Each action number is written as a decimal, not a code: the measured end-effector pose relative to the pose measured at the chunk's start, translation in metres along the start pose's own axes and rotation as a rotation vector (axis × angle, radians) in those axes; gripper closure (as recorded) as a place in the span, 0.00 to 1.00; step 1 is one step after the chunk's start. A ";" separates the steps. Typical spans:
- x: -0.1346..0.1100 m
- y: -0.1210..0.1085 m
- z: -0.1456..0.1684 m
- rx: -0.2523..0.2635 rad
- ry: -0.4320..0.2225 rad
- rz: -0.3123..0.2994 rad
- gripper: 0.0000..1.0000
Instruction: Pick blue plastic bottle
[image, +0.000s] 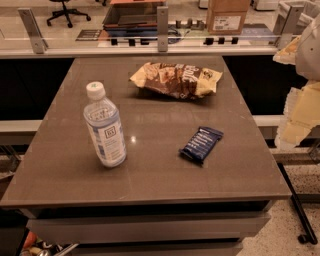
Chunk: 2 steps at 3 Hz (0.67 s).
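The blue plastic bottle (104, 126) stands upright on the left part of the brown table (150, 170). It is clear and bluish, with a white screw cap and a white and pale-blue label with a small square logo. My gripper (295, 120) is at the right edge of the view, pale yellow and white, beyond the table's right side and well apart from the bottle. It holds nothing that I can see.
A flat dark-blue snack wrapper (201, 143) lies right of centre. A yellow and brown chip bag (176, 79) lies at the back. A glass-railed ledge (150, 49) runs behind the table, with a cardboard box (227, 16) beyond it.
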<state>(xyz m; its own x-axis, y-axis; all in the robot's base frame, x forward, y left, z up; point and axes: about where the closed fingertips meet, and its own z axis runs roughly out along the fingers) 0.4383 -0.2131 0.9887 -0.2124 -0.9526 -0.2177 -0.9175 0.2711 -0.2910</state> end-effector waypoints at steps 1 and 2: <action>0.000 0.000 0.000 0.000 0.000 0.000 0.00; -0.005 0.004 -0.004 -0.007 -0.073 0.008 0.00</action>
<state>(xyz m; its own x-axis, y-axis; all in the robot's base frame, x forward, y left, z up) 0.4347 -0.2081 0.9925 -0.1946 -0.9379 -0.2873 -0.9184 0.2771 -0.2824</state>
